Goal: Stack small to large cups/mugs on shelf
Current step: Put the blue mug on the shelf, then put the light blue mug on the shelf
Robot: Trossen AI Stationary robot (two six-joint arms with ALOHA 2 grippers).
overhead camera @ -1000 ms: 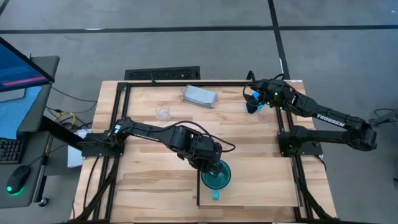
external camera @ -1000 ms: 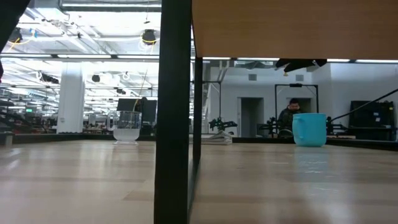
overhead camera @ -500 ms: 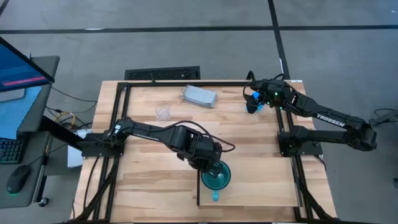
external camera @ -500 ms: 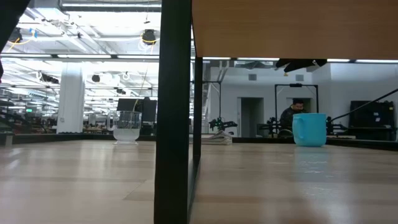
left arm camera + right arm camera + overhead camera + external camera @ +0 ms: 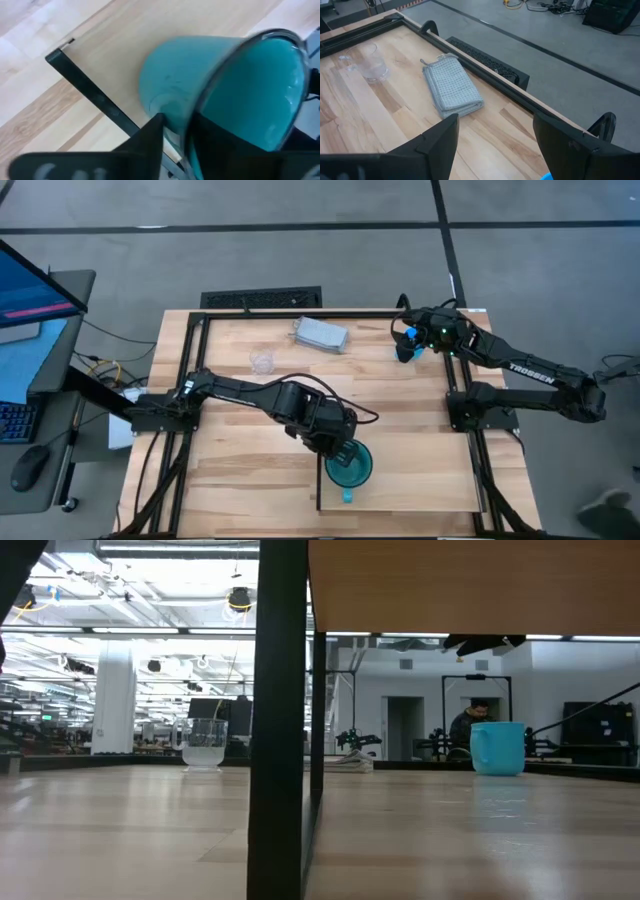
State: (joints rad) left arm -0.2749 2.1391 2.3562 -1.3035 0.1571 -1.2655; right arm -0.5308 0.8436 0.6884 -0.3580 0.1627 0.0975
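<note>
The large teal mug is over the pale shelf board, its handle toward the near edge. My left gripper is opening on it. The bright-blue mug stands on its base on the tabletop near the far right corner. My right gripper hangs open just above it without touching. The wrist view shows its fingers spread wide. The small clear cup stands upright on the far left part of the table. My left gripper straddles the teal mug's rim on the side away from the handle. One finger is on the outer wall and the other is inside the bowl. The fingers come slanting down from the table's left. Whether the base rests on the shelf, I cannot tell.
A folded grey-blue cloth lies near the far edge between the clear cup and the blue mug. The shelf's dark upright edge runs along its left side, close to the teal mug. A black frame borders the table.
</note>
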